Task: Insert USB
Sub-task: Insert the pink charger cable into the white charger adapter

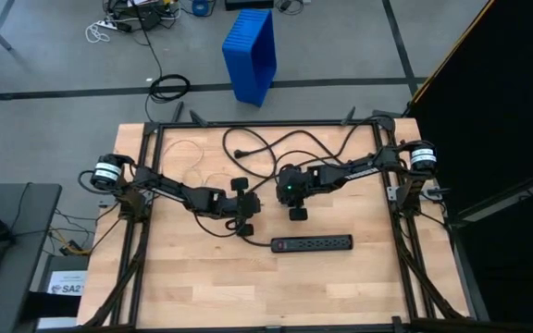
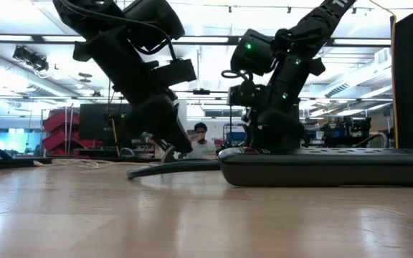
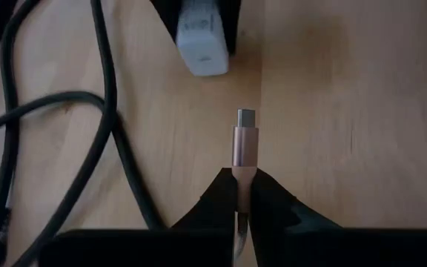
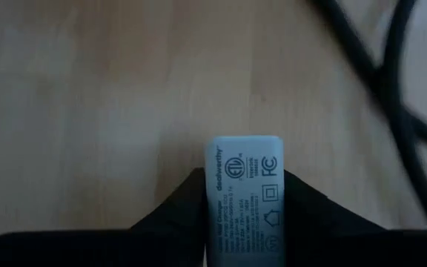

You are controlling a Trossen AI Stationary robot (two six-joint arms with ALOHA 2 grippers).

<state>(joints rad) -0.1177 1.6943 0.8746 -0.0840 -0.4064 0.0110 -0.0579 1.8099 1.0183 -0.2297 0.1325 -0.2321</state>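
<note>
The USB plug has a rose-coloured sleeve and a metal tip. It juts out in front of my left gripper, which is shut on it near the table's middle. Its thin pale cable lies looped on the far left of the table. Just ahead of the plug's tip is a white charger block with a printed label. My right gripper is shut on that block, facing the left gripper. My left gripper pinches the rear end of the plug's sleeve between its two fingertips, fingers lying along the plug. The plug sticks out beyond the tips, its metal tip toward the charger. My right gripper has the charger block's two narrow sides between its fingers, slanting down from above. The labelled face is turned to the wrist camera, and the block's far end sticks out past the fingertips.
A black power strip lies toward the near edge, just nearer than the right gripper. Its thick black cord winds over the far half of the table and passes close by the left gripper. Bare wood lies near the front edge.
</note>
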